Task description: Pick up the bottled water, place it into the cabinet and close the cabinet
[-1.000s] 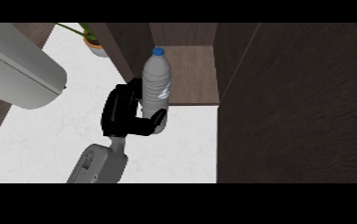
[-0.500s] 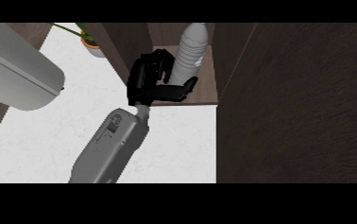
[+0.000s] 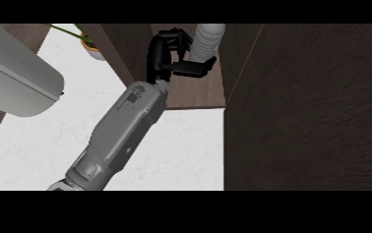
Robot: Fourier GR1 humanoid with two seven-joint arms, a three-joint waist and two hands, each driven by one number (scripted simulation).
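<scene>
The left robot hand (image 3: 169,55) is curled around the bottled water (image 3: 207,41), fingers on its left side and thumb across its front, holding it upright inside the open cabinet (image 3: 196,92), above the cabinet's shelf. Left of the cabinet lies the white tabletop (image 3: 65,138), with a potted plant (image 3: 88,44) near the cabinet's left wall.

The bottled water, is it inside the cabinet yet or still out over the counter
Inside. The bottled water stands in the open cabinet, above its shelf, past the front edge, with the robot hand curled round it.
</scene>
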